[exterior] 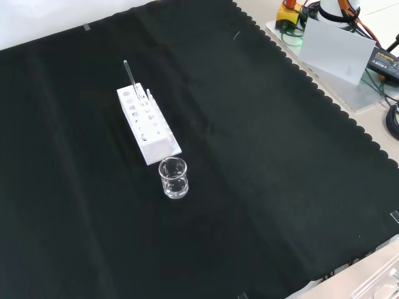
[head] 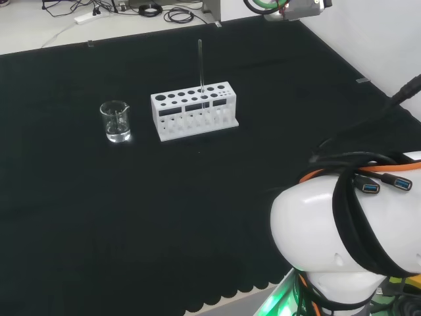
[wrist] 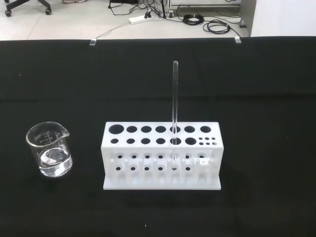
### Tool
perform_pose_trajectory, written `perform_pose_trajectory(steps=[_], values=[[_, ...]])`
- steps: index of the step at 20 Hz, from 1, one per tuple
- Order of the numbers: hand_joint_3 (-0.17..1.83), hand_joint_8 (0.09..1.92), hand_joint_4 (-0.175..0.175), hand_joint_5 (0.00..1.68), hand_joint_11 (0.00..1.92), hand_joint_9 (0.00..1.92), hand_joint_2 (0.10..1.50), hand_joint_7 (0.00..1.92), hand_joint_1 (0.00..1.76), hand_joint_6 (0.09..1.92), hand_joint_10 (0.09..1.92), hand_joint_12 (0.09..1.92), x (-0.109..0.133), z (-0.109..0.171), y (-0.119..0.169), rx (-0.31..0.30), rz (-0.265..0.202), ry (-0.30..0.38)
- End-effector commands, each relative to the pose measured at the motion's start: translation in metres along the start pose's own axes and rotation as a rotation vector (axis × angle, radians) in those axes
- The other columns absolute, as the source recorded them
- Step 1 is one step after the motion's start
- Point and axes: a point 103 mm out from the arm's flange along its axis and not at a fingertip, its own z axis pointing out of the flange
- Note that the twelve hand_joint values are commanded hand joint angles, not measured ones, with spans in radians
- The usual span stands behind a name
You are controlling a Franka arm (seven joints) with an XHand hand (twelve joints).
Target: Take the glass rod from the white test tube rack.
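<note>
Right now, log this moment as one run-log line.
stage: pre-grasp | glass rod: upright in white test tube rack | beaker: apart from rack, on black cloth | rod untouched

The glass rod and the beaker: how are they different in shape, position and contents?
The glass rod is long and thin, while the beaker is short and wide. The rod stands upright in a hole of the white rack, rising well above it; the beaker stands directly on the black cloth, apart from the rack. The beaker seems to hold a little clear liquid; the rod holds nothing. Both are clear and see-through.
</note>
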Motion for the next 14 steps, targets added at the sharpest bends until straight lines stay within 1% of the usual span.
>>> perform_pose_trajectory(steps=[1,2,4,9,12,14], values=[[0.56,0.58,-0.131,0.28,0.28,0.27,0.75,0.21,0.81,0.09,0.74,0.88,-0.0426,-0.0228,-0.0953,-0.016,0.209,-0.035],[0.51,0.52,-0.126,0.16,0.13,0.13,0.79,0.1,0.73,0.09,0.73,0.92,-0.0454,-0.0239,-0.1018,-0.016,0.221,-0.038],[0.47,0.47,-0.122,0.07,0.03,0.03,0.81,0.02,0.68,0.09,0.73,0.96,-0.0464,-0.0233,-0.1041,-0.01,0.226,-0.039],[0.46,0.47,-0.12,0.05,0.0,0.0,0.82,0.0,0.66,0.09,0.73,0.97,-0.0457,-0.0213,-0.1031,0.001,0.219,-0.033],[0.45,0.48,-0.119,0.05,0.0,0.0,0.83,0.0,0.65,0.09,0.75,0.98,-0.0494,-0.0213,-0.1034,0.0,0.214,-0.017],[0.45,0.49,-0.119,0.05,0.0,0.0,0.83,0.0,0.64,0.09,0.76,0.98,-0.0498,-0.0212,-0.1032,0.003,0.218,-0.02]])
